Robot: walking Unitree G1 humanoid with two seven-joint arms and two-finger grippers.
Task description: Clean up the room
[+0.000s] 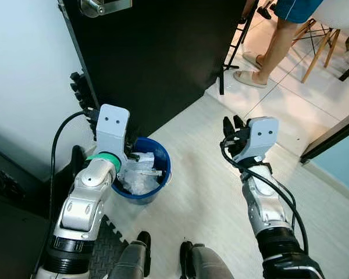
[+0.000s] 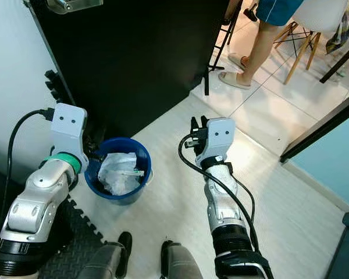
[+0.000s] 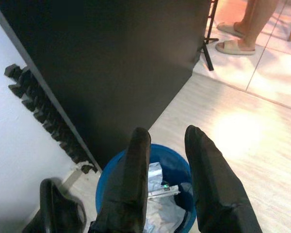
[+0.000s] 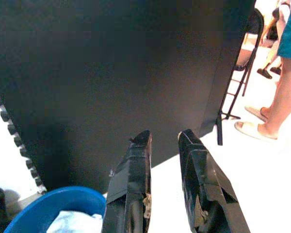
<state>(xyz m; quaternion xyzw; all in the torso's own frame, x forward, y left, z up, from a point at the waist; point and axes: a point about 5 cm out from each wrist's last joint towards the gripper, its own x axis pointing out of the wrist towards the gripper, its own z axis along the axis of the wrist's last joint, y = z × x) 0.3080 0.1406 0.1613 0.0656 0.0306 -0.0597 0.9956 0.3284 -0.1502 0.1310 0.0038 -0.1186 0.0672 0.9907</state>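
A round blue bin (image 1: pixel 161 152) stands on the pale floor in front of a black door (image 1: pixel 163 58). Crumpled white wrappers and paper (image 1: pixel 136 177) lie inside it. My left gripper (image 3: pixel 167 133) hangs over the bin's near-left rim, open, with nothing between its fingers; the bin (image 3: pixel 172 162) sits well below the fingertips. My right gripper (image 1: pixel 232 123) is raised above bare floor to the right of the bin, open and empty. In the right wrist view the bin's rim (image 4: pixel 53 200) lies low and to one side of the right gripper (image 4: pixel 165 137).
A person's legs in sandals (image 1: pixel 273 46) stand beyond the door, beside a wooden-legged chair (image 1: pixel 323 43) and a black metal frame (image 1: pixel 227 64). Black foam mat (image 1: pixel 107 244) covers the floor by my feet (image 1: pixel 144 244). White wall is on the left.
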